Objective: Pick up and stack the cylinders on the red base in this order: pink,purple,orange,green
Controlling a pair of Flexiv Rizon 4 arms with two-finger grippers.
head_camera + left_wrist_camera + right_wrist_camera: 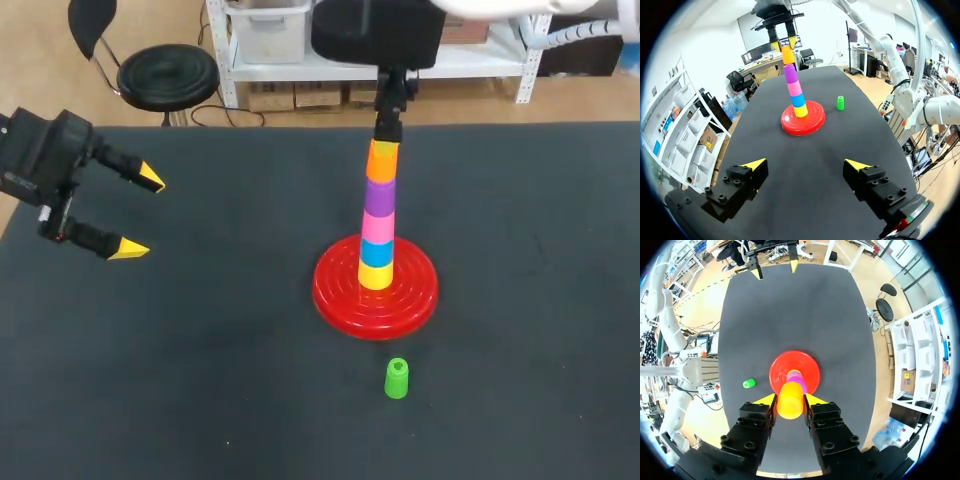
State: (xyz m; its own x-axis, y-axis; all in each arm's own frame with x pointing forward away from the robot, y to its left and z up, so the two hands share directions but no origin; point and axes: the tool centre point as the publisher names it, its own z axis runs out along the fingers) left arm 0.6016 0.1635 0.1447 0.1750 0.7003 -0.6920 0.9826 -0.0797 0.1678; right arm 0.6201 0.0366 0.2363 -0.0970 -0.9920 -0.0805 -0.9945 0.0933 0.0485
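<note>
From the head view, the left claw (140,215) hangs wide open over the left of the surface (200,380). The right claw (386,135) grips the orange cylinder (382,164), which tops the purple cylinder (379,196) and pink cylinder (378,227) on the red base (420,295). The green cylinder (397,378) sits just near of the base.

From the left wrist, the stack stands far ahead of the spread fingers.

From the right wrist, both fingers press the orange cylinder's sides.
</note>
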